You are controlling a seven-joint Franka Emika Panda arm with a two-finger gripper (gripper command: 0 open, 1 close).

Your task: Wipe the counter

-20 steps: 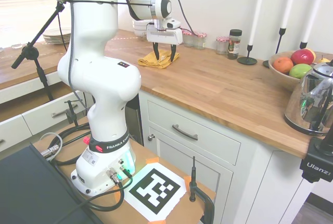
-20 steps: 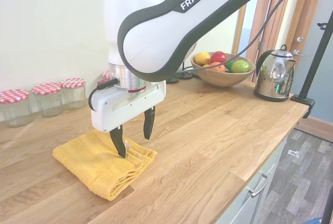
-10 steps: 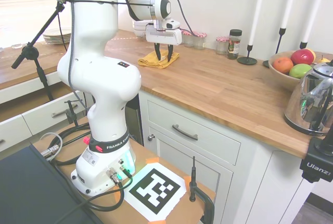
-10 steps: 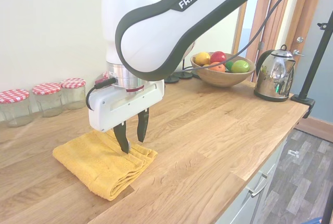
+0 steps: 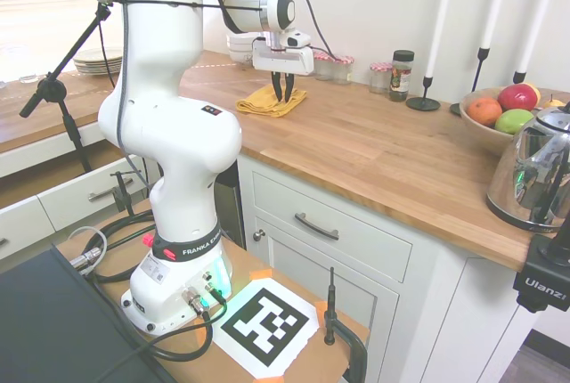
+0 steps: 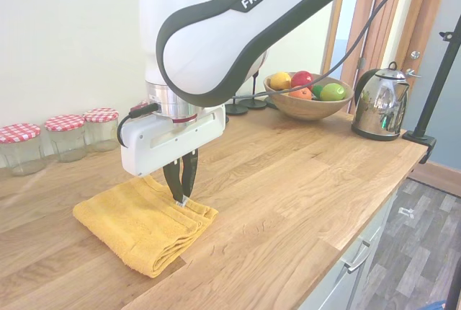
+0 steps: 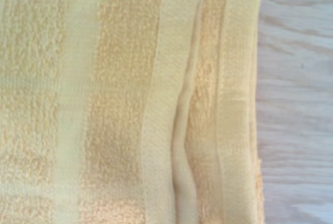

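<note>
A folded yellow towel [image 6: 137,227] lies flat on the wooden counter [image 6: 288,180], towards its back. My gripper [image 6: 181,198] stands upright over the towel's folded edge nearest the fruit bowl, fingertips pressed into the cloth. Its fingers are drawn together with a small gap still between them. From the other side, the gripper [image 5: 283,94] sits on the towel [image 5: 264,103], well back from the front edge of the counter [image 5: 374,151]. The wrist view is filled by the towel [image 7: 119,104], its hems running lengthwise, with bare wood [image 7: 296,104] along one side.
Red-lidded jars [image 6: 68,137] stand against the wall behind the towel. A fruit bowl [image 6: 306,97], candlesticks [image 5: 426,89] and a metal kettle [image 6: 380,101] occupy the far end of the counter. Plates [image 5: 98,64] are stacked at the other end.
The fingers have closed from wide apart to nearly together at the towel's folded edge. The hand has shifted slightly further onto the towel.
</note>
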